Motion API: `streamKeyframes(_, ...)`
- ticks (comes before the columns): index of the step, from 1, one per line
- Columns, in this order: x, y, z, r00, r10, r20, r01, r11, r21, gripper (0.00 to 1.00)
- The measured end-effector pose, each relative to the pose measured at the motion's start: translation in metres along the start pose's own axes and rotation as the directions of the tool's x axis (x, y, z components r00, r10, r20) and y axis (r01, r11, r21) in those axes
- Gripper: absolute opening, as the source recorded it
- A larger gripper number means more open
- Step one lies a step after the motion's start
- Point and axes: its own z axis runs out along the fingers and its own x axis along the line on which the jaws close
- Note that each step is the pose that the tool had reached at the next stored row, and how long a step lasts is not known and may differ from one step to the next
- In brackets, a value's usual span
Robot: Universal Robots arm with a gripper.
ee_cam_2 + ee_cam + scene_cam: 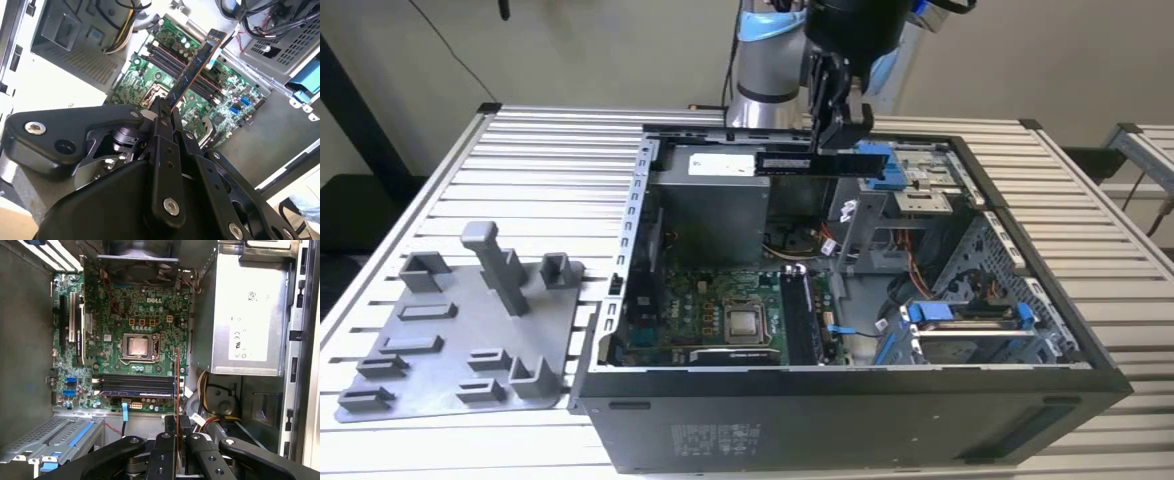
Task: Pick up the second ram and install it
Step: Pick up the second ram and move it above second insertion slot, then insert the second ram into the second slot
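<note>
Claw [835,150] clamped on the second ram [817,162], as you can see in the exterior view; the stick lies level in the air, above the far part of the open computer case [854,405] and clear of the green board [700,300] on the case floor. In the second wrist view the black fingers [159,111] pinch the stick near its middle, and one end of it reaches out over the board with its row of dark chips facing you. In the first wrist view you see the stick edge-on, a thin line that crosses the end of the long black slots [135,385]; the square chip socket [136,346] sits just beyond those slots. Beside the case, on the exterior view's left, the grey holder plate [454,340] rests on the slatted tabletop [547,140], well apart from the claw.
</note>
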Motion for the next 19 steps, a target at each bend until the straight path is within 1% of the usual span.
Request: streamKeyframes(19,0.0,-0.001,0.0,1.0,0.0,0.0,0.0,1.0,0.0,0.14)
